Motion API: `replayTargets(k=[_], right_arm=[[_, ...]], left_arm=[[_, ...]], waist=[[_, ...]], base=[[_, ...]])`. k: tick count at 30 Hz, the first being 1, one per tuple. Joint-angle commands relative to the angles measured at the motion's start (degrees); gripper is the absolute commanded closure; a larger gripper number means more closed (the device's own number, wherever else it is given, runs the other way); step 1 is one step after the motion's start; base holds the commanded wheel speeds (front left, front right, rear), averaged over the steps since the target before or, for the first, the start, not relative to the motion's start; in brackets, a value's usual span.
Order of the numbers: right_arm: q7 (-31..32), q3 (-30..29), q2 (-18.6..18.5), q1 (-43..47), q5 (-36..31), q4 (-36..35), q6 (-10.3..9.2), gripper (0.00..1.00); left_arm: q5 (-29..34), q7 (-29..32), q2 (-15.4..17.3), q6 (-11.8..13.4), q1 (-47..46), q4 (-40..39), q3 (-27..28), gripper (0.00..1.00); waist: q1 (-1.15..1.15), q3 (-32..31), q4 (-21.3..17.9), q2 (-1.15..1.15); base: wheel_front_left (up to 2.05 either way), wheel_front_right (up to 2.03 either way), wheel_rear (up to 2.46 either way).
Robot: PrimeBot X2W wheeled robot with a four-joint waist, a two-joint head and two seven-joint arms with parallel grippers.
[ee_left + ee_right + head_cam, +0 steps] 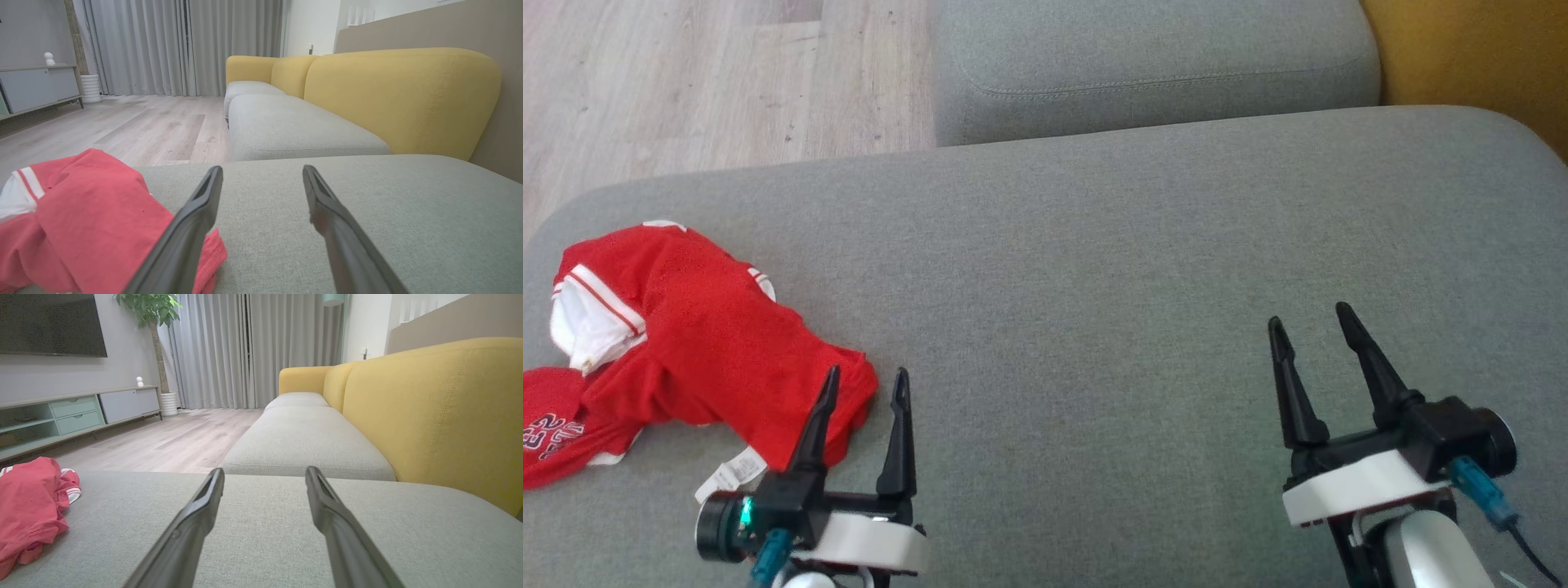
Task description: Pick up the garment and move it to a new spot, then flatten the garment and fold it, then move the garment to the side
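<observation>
The left pincer and right pincer hover empty, fingers apart. Just beside the left one, the crumpled red garment lies at the left end of the grey sofa cushion. The pickup appears not yet begun; next, the left pincer must reach in and close on a fold.

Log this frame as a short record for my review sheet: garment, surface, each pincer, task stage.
garment: red garment, white trim, crumpled
surface: grey sofa cushion, garment at its left end
left pincer: open, empty, one finger at the garment's edge, contact unclear
right pincer: open, empty, well apart from the garment
stage: pick-up not yet done
</observation>
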Motion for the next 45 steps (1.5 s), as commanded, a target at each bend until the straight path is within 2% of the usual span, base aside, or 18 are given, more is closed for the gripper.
replayTargets(k=[1, 6, 10, 14, 21, 34, 45], right_arm=[[-0.9, 1.6, -0.5, -2.3, -2.0, -2.5, -0.04, 0.0], [-1.6, 1.4, -0.5, -2.1, -1.8, -2.6, -0.04, 0.0], [-2.3, 1.6, -0.5, -1.7, 0.2, -2.4, -0.04, 0.0], [-3.1, 1.1, -0.5, -1.1, 3.3, -1.9, -0.04, 0.0], [-3.7, -0.2, -0.5, -0.2, 5.4, 0.5, -0.04, 0.0], [-3.7, 0.1, -0.5, -0.7, 6.6, 1.7, -0.04, 0.0], [-3.7, 2.2, -0.5, -0.2, 7.6, 1.9, -0.04, 0.0]], left_arm=[[2.0, -1.0, 0.9, 0.3, -3.2, -1.9, 1.1, 0.0], [1.8, -1.6, 0.1, -0.4, -2.8, -3.0, 1.8, 0.0], [-1.0, -2.3, -1.9, -2.6, -1.7, -3.6, 5.0, 0.0], [-1.2, -3.2, -3.4, -5.5, -0.2, -3.1, 8.5, 0.0], [0.2, -3.7, -4.0, -8.1, 0.8, 0.2, 8.7, 0.0], [-0.8, -3.7, -4.0, -7.0, -0.1, 0.6, 8.8, 0.0], [-0.9, -3.7, -4.0, -6.1, 0.4, 1.6, 9.9, 0.0]], waist=[[0.0, 0.0, 0.0, 0.0], [0.0, 0.0, 0.1, 0.0], [0.0, -0.1, 0.3, 0.0], [0.0, -0.4, 0.3, 0.0], [0.0, -0.9, 0.0, 0.0], [0.0, -0.8, -0.2, 0.0], [0.0, -2.1, 6.7, 0.0]], base=[[0.0, 0.0, 0.0], [0.0, 0.0, 0.0], [0.0, 0.0, 0.0], [0.0, 0.0, 0.0], [0.0, 0.0, 0.0], [0.0, 0.0, 0.0], [0.0, 0.0, 0.0]])
